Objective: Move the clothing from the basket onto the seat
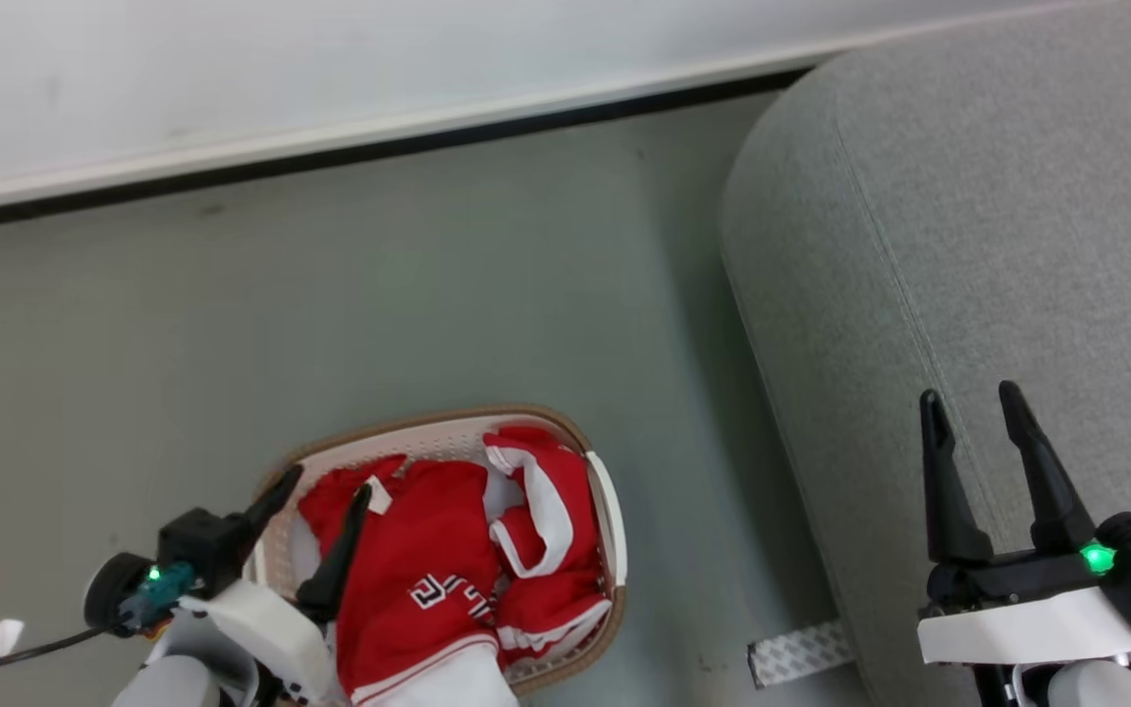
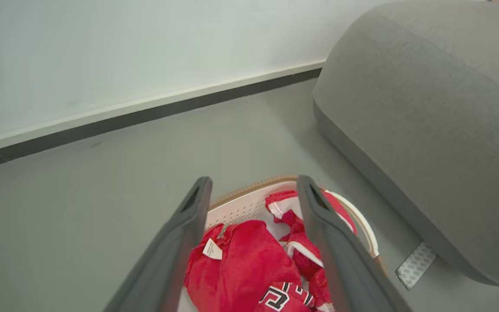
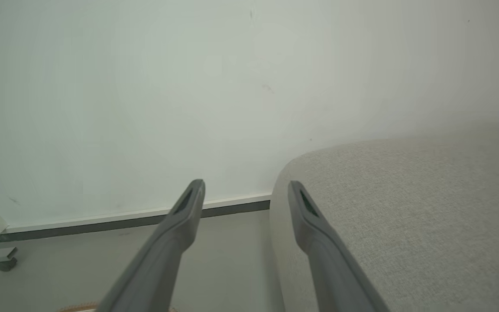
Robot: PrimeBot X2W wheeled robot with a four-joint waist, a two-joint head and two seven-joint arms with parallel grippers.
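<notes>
Head view: clothing (image 1: 428,550) heaped inside basket (image 1: 428,420). Left claw (image 1: 327,486) spread over basket's left side, grips nothing. Seat (image 1: 968,196) right of basket, no garment seen on it. Right claw (image 1: 970,398) spread, empty, over seat.
Left wrist view: parted fingers frame red heap in basket.
Right wrist view: claw apart, seat edge ahead.
Judged: transfer not begun, all garments left.

left claw (image 2: 254,182) spread wide, empty | clothing (image 2: 249,260) heaped in basket (image 2: 241,210) | seat (image 2: 427,130) near basket
</notes>
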